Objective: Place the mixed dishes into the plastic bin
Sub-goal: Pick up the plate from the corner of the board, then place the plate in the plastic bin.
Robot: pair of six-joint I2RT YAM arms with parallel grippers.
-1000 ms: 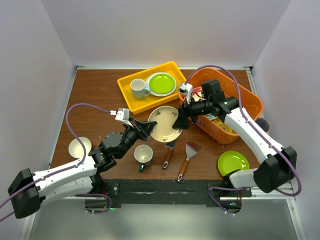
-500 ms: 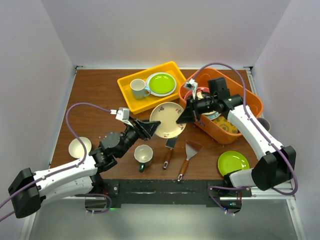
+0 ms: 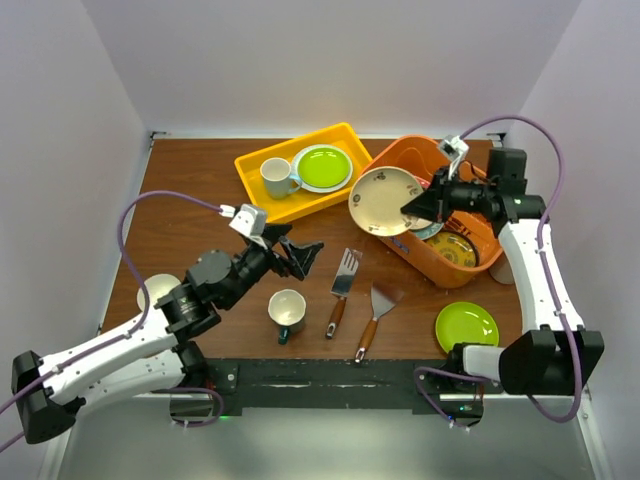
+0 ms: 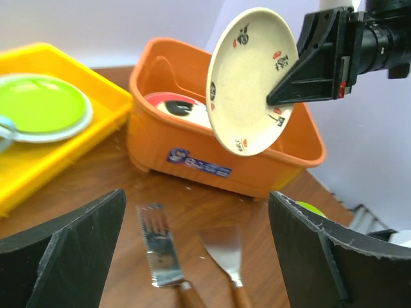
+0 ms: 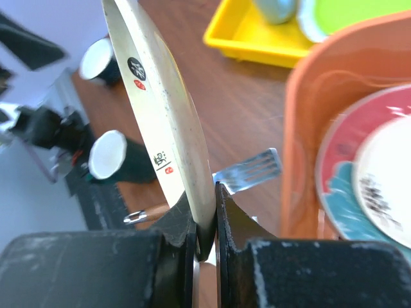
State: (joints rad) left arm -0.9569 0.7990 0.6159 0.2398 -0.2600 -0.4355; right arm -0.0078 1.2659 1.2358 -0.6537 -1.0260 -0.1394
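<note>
My right gripper [image 3: 413,206] is shut on the rim of a cream patterned plate [image 3: 384,200], which hangs tilted on edge above the near-left rim of the orange plastic bin [image 3: 503,216]. The right wrist view shows the plate [image 5: 160,109] pinched between the fingers [image 5: 232,212]. Red-rimmed and other plates [image 5: 369,160] lie inside the bin. My left gripper [image 3: 300,252] stands open with nothing in it, above the table left of the spatulas. On the table sit a dark-teal mug [image 3: 287,310], a small white bowl [image 3: 158,293] and a lime green plate [image 3: 466,325].
Two wooden-handled spatulas [image 3: 342,276] [image 3: 381,302] lie between the arms. The yellow tray [image 3: 256,166] at the back holds a white mug [image 3: 276,177] and a lime plate [image 3: 322,167]. White walls close in the table on three sides.
The right gripper shut on the cream plate and carried it up and right to the bin. The left gripper let go of the plate, opened wide and rose a little.
</note>
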